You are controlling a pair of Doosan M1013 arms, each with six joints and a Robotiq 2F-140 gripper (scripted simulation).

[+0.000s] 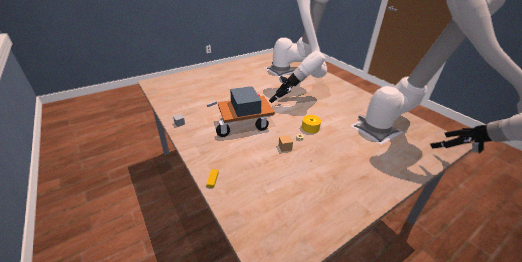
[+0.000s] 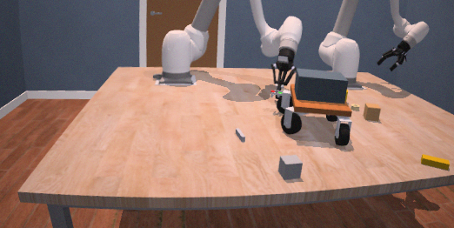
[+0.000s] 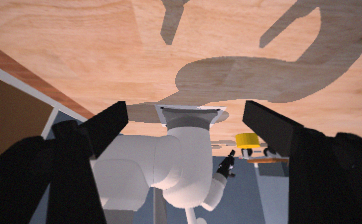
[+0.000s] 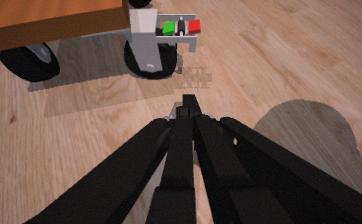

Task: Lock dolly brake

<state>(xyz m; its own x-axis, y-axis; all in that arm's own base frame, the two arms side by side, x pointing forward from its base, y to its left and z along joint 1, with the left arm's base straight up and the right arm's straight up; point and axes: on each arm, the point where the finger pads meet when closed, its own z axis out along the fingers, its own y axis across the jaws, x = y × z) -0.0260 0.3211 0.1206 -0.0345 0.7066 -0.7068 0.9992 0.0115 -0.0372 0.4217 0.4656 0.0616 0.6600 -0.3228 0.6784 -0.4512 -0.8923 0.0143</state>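
The dolly with its orange deck (image 1: 228, 112) (image 2: 319, 108) (image 4: 57, 21) stands on its wheels and carries a dark box (image 1: 246, 102) (image 2: 321, 86). Its brake pedal sticks out at one caster, with a red end (image 4: 194, 26) (image 2: 273, 91) outward and a green end (image 4: 168, 28) (image 2: 280, 92) nearer the caster. I cannot tell which end is lower. My right gripper (image 1: 271, 101) (image 2: 278, 89) (image 4: 188, 104) is shut and empty, its tips close to the pedal side of the dolly, with a gap to the pedal in the right wrist view. My left gripper (image 1: 440, 140) (image 2: 386, 66) (image 3: 185, 111) is open and empty, far from the dolly.
A yellow cylinder (image 1: 311, 124) (image 3: 247, 140), a tan cube (image 1: 285, 143) (image 2: 371, 111) and a small nut (image 1: 300, 137) (image 2: 355, 107) lie beside the dolly. A grey cube (image 1: 179, 121) (image 2: 290, 167), a grey bar (image 1: 212, 104) (image 2: 240, 135) and a yellow bar (image 1: 212, 178) (image 2: 435, 162) lie farther out.
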